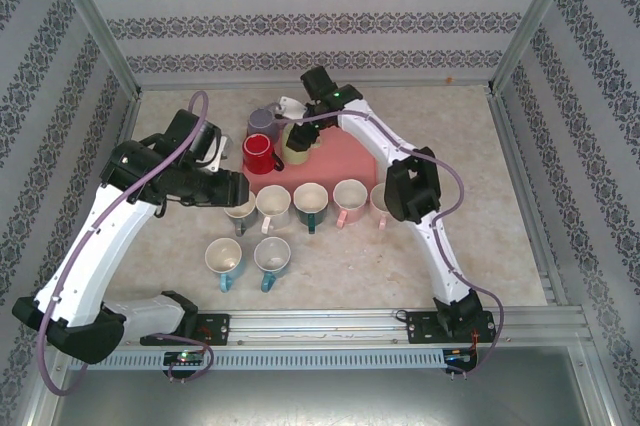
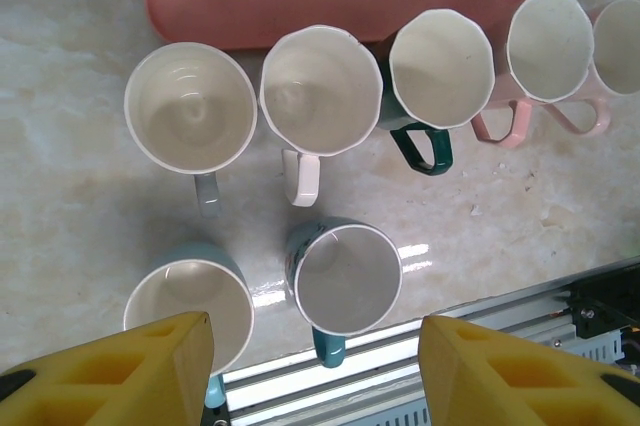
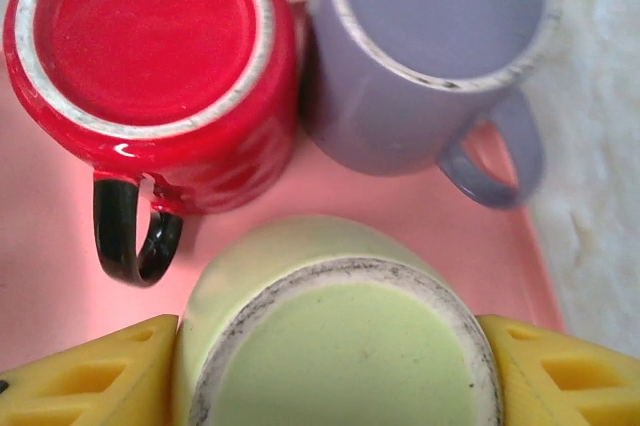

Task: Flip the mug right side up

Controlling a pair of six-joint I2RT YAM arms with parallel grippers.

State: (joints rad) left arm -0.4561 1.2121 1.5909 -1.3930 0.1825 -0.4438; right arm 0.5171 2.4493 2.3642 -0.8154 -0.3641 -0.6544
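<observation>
Because the task's mug must be lifted and flipped before it can stand rim up, the right claw (image 3: 330,356) is set low over the pale green mug (image 3: 300,256), with one yellow pad (image 3: 90,366) pressed against each side of the body; I judge it clamped on that mug. The mug stands upside down, base up, on the pink tray (image 3: 60,276) at the far side of the desk (image 2: 500,206), just to the right of two other inverted mugs: a red mug (image 3: 150,46) with a black handle and a lavender mug (image 3: 430,36). The grip across the body leaves the base free, which suits a rotation. The left claw (image 2: 315,346) hangs above the upright mugs (image 2: 190,106) with its fingers apart and nothing between them, apparently kept out of the right arm's way. Count: three inverted mugs on the tray; seven upright mugs on the desk, five in a row along the tray's near edge and two in front; ten mugs in all, one tray.
</observation>
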